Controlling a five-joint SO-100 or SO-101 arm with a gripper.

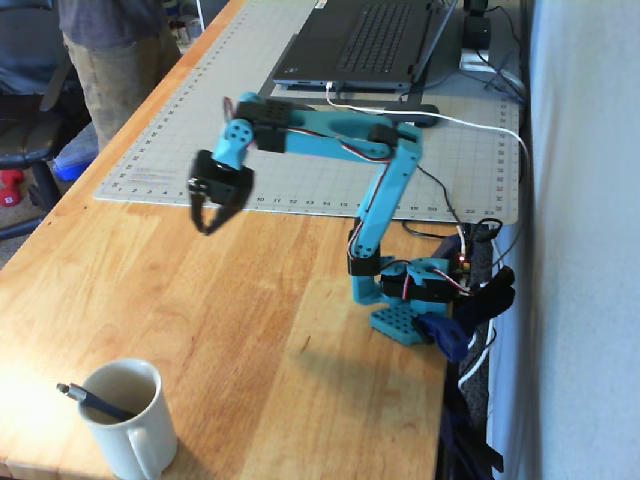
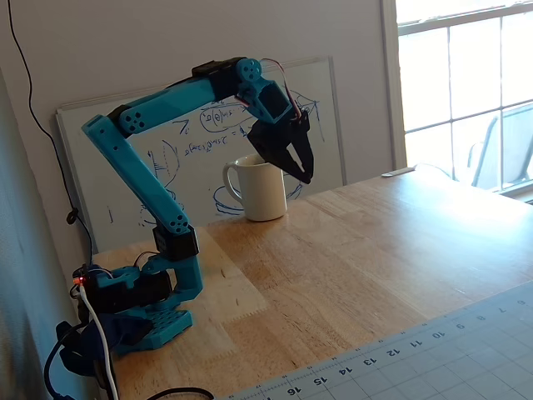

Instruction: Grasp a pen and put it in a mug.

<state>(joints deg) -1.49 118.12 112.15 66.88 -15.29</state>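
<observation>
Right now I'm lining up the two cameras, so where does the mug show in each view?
In a fixed view, the mug stands at the bottom left, near the table's edge, pen inside.
In a fixed view, the mug stands mid-frame before the whiteboard, partly behind the gripper.
Shared landmark: the arm's teal base.
</observation>
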